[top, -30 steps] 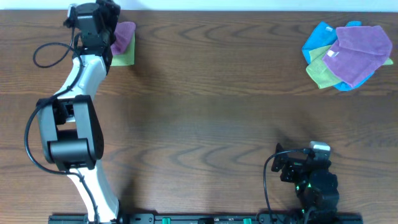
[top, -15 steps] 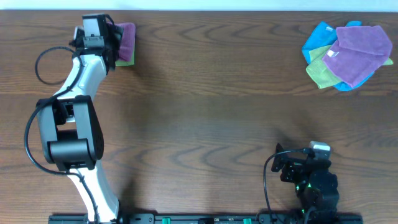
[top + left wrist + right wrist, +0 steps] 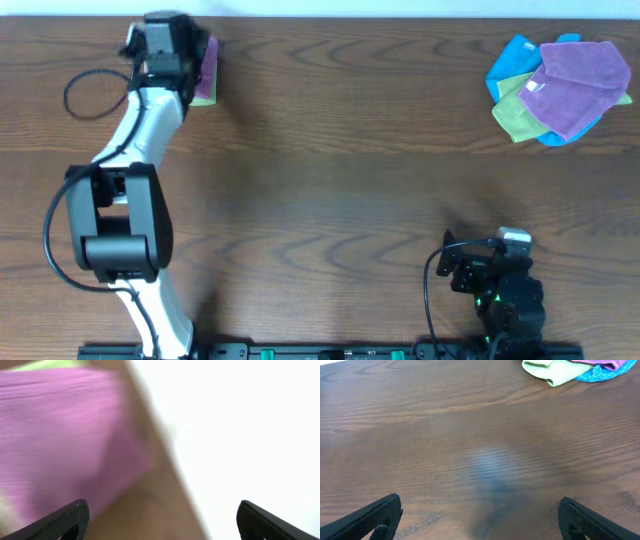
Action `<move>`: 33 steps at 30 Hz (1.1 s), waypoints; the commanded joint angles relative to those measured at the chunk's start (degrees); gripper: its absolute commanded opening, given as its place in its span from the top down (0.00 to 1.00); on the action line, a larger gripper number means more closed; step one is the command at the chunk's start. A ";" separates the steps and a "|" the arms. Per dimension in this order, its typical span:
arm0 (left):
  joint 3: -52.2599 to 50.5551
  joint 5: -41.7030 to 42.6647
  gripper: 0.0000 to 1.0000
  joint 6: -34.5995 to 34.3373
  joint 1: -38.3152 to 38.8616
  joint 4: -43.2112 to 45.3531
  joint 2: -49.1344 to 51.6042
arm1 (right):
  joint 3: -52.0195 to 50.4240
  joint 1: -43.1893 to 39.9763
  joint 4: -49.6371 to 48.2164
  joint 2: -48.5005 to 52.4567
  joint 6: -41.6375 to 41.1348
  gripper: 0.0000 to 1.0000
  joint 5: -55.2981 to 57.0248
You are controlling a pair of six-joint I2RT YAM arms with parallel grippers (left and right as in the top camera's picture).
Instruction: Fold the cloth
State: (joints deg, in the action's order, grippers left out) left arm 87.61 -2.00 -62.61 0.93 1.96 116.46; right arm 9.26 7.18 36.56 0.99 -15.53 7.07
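Left arm (image 3: 135,110) is reaching out to the far left corner of the table (image 3: 330,180). The left claw (image 3: 162,510) is hovering there with its fingers spread wide and nothing between them.

The cloth (image 3: 208,58) is lying just right of the wrist, mostly hidden under it from overhead. Only a narrow orchid strip is showing. It is sitting on top of a lime-green cloth (image 3: 203,96), whose edge is peeking out below.

The left wrist view is blurred, showing the cloth as a pink mass at upper left, close to the table's edge. Can't tell how tidy the fold is.

Handling, as a judgement: soft terry microfibre is light and limp, so it is going to drape and sag from any pinch point. The pile is giving decent grip, so it's not slippery and not fragile. Best hold looks like a corner or free edge, pinching shallow. Going deep is risking the green layer underneath coming along.

The middle of the table is carrying nothing relevant.

The right claw (image 3: 480,507) is sitting low near the front edge, fingers spread and holding nothing. The pile of cloths (image 3: 560,85), blue, green and violet, is lying at far right, well apart from both claws.
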 commanded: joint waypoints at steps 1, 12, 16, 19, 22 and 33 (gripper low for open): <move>0.63 -2.25 0.05 1.90 1.49 3.58 0.31 | -0.24 -0.35 0.04 -0.31 -0.72 0.01 -0.20; 0.98 -1.20 0.05 -3.56 -2.56 27.65 14.14 | -0.24 -0.35 0.04 -0.31 -0.72 0.01 -0.20; 2.45 -1.62 0.05 -4.28 -2.91 31.15 18.21 | -0.24 -0.35 0.07 -0.31 -0.72 0.01 -0.20; 2.49 -2.82 0.05 -4.24 -2.95 28.46 18.56 | -0.24 -0.35 0.04 -0.31 -0.72 0.01 -0.20; 2.49 -2.69 0.05 -4.28 -3.21 25.53 18.56 | -0.24 -0.35 0.04 -0.31 -0.72 0.01 -0.20; 4.24 -0.28 0.05 -2.32 -3.17 36.54 16.33 | -0.24 -0.35 0.04 -0.31 -0.72 0.01 -0.20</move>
State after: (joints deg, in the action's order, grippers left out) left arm 90.17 -3.27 -65.91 -2.15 39.20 135.55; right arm 9.26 6.98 36.56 0.99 -15.53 7.09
